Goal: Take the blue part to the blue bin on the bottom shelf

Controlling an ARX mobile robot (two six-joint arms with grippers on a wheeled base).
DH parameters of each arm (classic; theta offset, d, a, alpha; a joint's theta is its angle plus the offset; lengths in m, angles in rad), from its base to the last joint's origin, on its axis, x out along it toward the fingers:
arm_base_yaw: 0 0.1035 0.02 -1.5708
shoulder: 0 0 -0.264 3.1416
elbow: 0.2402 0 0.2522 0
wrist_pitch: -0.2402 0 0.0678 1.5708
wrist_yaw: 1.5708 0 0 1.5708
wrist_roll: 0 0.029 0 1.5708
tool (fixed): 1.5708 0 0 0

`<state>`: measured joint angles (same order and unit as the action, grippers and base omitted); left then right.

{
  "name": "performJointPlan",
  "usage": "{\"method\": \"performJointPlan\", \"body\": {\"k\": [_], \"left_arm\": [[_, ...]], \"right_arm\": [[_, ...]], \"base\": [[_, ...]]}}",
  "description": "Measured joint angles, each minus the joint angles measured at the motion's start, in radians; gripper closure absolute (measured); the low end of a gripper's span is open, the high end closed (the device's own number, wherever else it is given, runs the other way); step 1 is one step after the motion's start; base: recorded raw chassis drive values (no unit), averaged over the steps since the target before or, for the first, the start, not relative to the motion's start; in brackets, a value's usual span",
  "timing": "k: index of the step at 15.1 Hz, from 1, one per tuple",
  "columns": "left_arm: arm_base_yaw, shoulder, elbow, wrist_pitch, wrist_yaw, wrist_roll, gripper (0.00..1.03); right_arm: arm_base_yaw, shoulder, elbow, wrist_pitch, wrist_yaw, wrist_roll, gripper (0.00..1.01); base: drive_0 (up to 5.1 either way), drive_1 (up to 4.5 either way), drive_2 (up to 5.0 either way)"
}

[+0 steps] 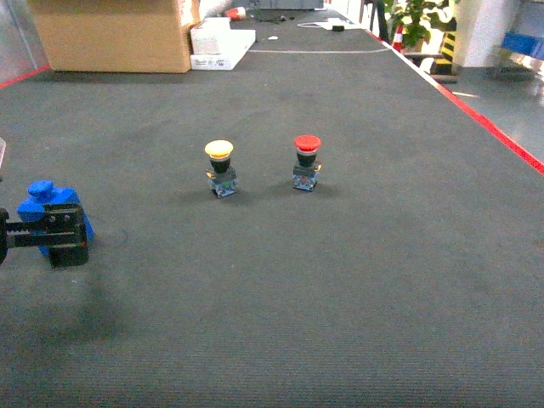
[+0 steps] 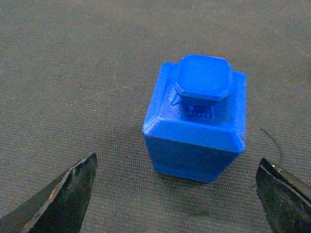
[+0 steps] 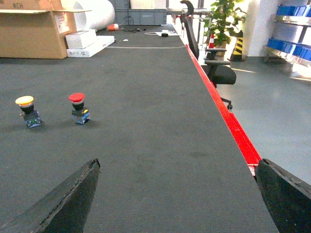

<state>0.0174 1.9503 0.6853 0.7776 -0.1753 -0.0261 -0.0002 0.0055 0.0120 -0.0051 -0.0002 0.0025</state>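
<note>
The blue part (image 2: 197,121), a blocky piece with a square cap, stands upright on the dark carpet-like surface at the far left of the head view (image 1: 38,197). My left gripper (image 2: 176,159) is open around it. Its black fingertips (image 2: 80,177) stand wide on either side of the part's near face without touching it. In the head view the left gripper (image 1: 68,236) sits low, just in front of the part. My right gripper (image 3: 177,162) is open with nothing between its fingers. Blue bins (image 3: 293,48) sit on a steel rack far off at the right. I cannot tell which level is the bottom shelf.
A yellow push button (image 1: 220,167) and a red push button (image 1: 306,161) stand mid-surface. A red strip (image 3: 228,121) marks the right edge, with an office chair (image 3: 218,73) beyond it. A cardboard box (image 1: 115,34) and white boxes (image 1: 217,42) stand at the far end.
</note>
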Motion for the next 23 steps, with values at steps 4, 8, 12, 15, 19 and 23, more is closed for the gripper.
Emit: {"method": "performJointPlan", "body": {"k": [4, 8, 12, 15, 19, 23], "left_arm": [[0.006, 0.101, 0.115, -0.044, 0.011, 0.004, 0.12], [0.004, 0.114, 0.138, -0.05, 0.027, -0.001, 0.56], [-0.037, -0.126, -0.156, 0.146, -0.019, -0.014, 0.59], [-0.195, -0.61, -0.439, -0.032, -0.072, 0.003, 0.59], [-0.411, -1.31, -0.475, -0.514, -0.345, -0.045, 0.59], [-0.616, -1.643, -0.436, -0.812, -0.589, -0.064, 0.59]], "right_arm": [[0.0, 0.0, 0.0, 0.0, 0.0, 0.0, 0.03], [0.0, 0.0, 0.0, 0.0, 0.0, 0.0, 0.03], [0.0, 0.0, 0.0, 0.0, 0.0, 0.0, 0.03], [0.0, 0.0, 0.0, 0.0, 0.0, 0.0, 0.03], [0.0, 0.0, 0.0, 0.0, 0.0, 0.0, 0.03], [0.0, 0.0, 0.0, 0.0, 0.0, 0.0, 0.03]], "base": [[0.0, 0.0, 0.0], [0.0, 0.0, 0.0], [0.0, 0.0, 0.0], [0.0, 0.0, 0.0], [0.0, 0.0, 0.0], [0.0, 0.0, 0.0]]}}
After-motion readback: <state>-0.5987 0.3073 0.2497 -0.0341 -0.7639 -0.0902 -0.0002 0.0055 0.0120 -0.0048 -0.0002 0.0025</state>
